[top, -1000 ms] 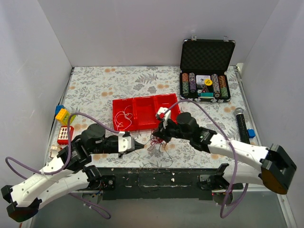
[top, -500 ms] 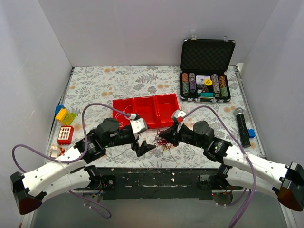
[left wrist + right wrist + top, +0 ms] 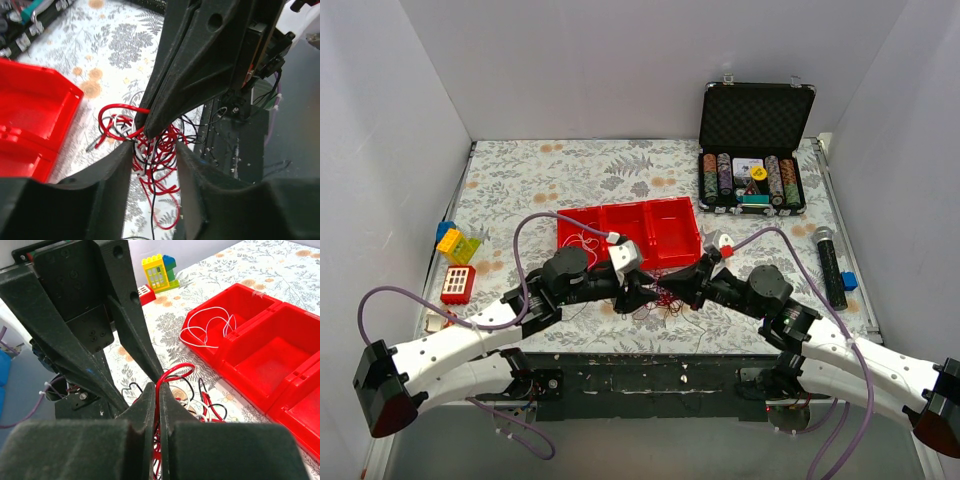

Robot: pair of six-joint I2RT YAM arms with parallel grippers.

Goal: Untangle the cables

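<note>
Tangled cables (image 3: 658,298), lower centre of bench (image 3: 520,180).
Left wrist view: left fingers (image 3: 100,185) parted astride them; right wrist view: right fingers (image 3: 142,415) clamped on red strand.

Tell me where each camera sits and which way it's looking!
Top: above and behind, looking down on the table; both arms show.
Left wrist: on the left arm, facing the cables; its open left pincer shows.
Right wrist: on the right arm, facing the red tray; its right pincer, shut on cables, shows.
Both wrist views share the cables.
</note>
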